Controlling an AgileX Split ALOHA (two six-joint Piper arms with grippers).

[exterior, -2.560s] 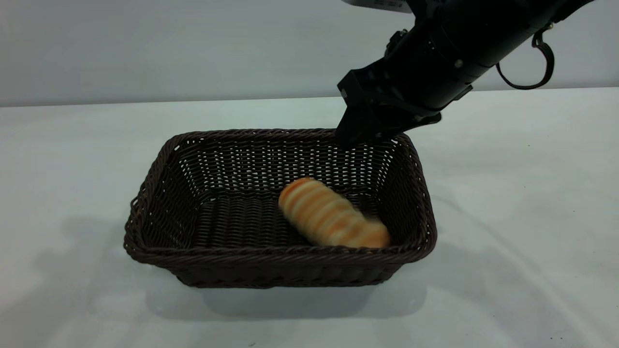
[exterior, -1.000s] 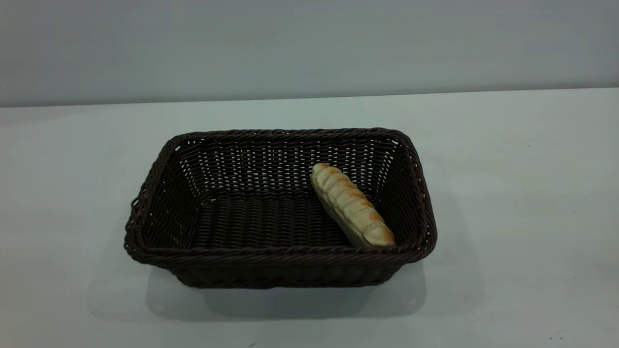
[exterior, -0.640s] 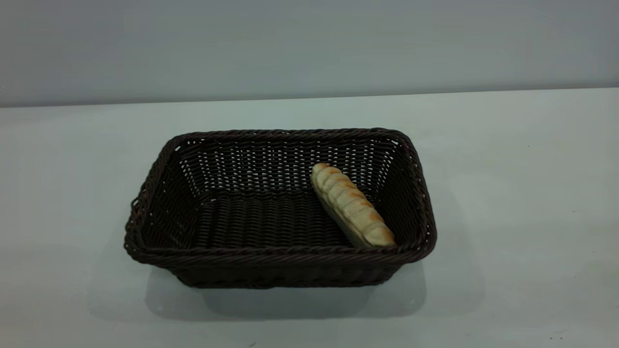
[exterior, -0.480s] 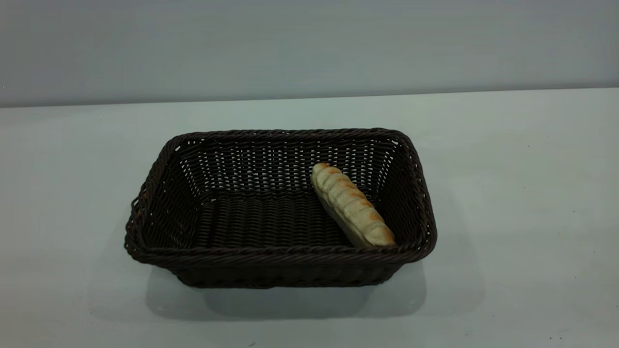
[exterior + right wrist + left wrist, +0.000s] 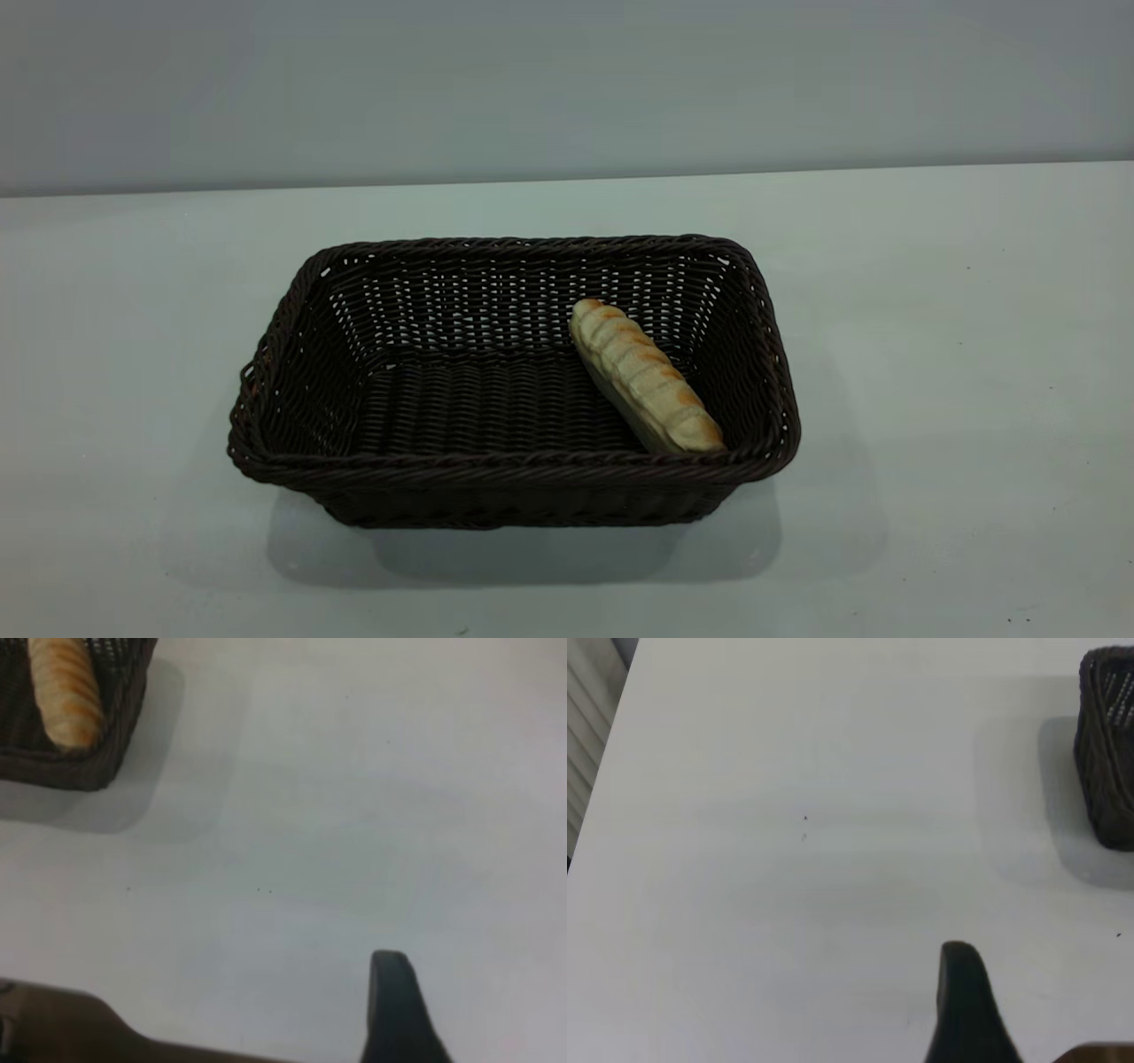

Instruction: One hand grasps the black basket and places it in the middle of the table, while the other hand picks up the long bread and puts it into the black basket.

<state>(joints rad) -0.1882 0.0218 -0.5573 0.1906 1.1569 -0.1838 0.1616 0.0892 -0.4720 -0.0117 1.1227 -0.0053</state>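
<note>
The black basket (image 5: 523, 245) stands on the table (image 5: 939, 354) near its middle. The long bread (image 5: 645, 378) lies inside it, slanted along the right wall, one end near the front right corner. No arm shows in the exterior view. The left wrist view shows a corner of the basket (image 5: 1107, 753) far from my left gripper (image 5: 966, 1010), which hovers over bare table. The right wrist view shows a basket corner (image 5: 71, 771) with the bread's end (image 5: 64, 691) in it, well away from my right gripper (image 5: 396, 1014). Each gripper shows only in part and holds nothing visible.
Plain white-grey tabletop surrounds the basket on all sides, with a grey wall (image 5: 567, 80) behind. A few tiny dark specks (image 5: 264, 890) dot the surface. The table's left edge (image 5: 607, 753) shows in the left wrist view.
The right arm, earlier above the basket's back right rim, has left the exterior view. The bread, then blurred on the basket floor, has lain still against the right wall for the last second.
</note>
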